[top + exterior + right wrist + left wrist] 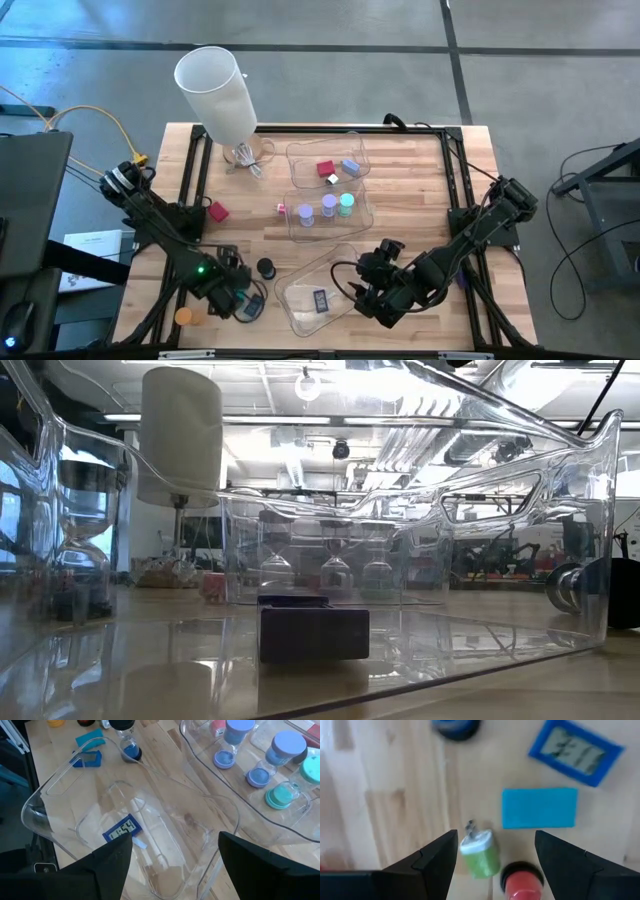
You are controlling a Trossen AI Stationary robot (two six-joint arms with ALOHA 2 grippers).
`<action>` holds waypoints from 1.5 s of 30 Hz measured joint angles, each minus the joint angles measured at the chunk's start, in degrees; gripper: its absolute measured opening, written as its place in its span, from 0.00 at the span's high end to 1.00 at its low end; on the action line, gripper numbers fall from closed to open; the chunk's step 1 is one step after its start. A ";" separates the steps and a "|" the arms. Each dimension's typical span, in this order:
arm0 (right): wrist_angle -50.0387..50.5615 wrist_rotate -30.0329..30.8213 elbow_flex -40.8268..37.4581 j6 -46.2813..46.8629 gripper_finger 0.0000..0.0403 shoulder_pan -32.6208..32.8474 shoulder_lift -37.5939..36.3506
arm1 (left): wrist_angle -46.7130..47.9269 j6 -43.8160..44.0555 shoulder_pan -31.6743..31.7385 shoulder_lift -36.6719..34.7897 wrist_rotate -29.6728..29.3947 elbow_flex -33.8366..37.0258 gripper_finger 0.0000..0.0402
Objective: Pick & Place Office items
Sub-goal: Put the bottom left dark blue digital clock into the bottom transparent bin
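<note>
Left wrist view shows the left tool spread wide just above the desk. Between its fingers lies a small green eraser with a white end, and a red cylinder lies just beside it. Ahead of the tool are a flat teal rectangle, a blue digital clock and a dark blue round piece.

Right wrist view shows the right tool also spread, hanging over the near clear tray. A second blue digital clock lies inside this tray, ahead of the tool. Farther ahead, another clear tray holds lilac sand timers and a teal one.
</note>
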State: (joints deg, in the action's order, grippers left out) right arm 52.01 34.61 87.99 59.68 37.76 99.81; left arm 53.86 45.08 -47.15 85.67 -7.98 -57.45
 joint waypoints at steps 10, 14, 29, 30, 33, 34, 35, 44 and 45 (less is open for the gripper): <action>0.02 0.00 0.02 -0.11 0.29 0.00 0.00 | -11.01 -18.48 -1.50 0.00 -3.34 0.00 0.36; 0.02 0.00 0.02 -0.14 0.29 0.00 0.00 | -13.52 -12.35 -1.06 0.00 -3.53 0.00 0.36; -0.39 0.44 0.02 -10.44 0.29 -0.76 0.00 | -21.39 21.67 -0.91 1.43 -3.23 -0.01 0.36; -0.44 0.42 0.02 -11.16 0.29 -0.76 0.00 | -21.96 22.31 -0.93 2.06 -3.22 -0.02 0.36; -0.41 0.41 0.02 -11.95 0.29 -0.74 0.00 | -23.05 23.79 -0.76 3.90 -2.83 -0.02 0.36; -0.39 0.39 0.02 -11.96 0.29 -0.63 0.00 | -22.88 24.98 -0.52 4.49 -2.79 -0.02 0.36; -0.39 0.25 0.02 -11.96 0.29 -0.61 0.00 | -22.72 26.60 -0.24 5.09 -2.79 -0.02 0.36; -0.37 -2.56 0.02 -12.63 0.29 -0.09 0.00 | -22.71 37.36 2.31 9.97 0.12 -0.04 0.36; -0.37 -3.33 0.02 -13.15 0.29 -0.09 0.00 | -22.73 37.40 2.59 10.52 0.41 -0.04 0.36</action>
State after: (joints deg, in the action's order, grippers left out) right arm 51.64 31.28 88.01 46.53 37.67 99.81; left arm 31.12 82.48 -44.56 96.19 -7.57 -57.49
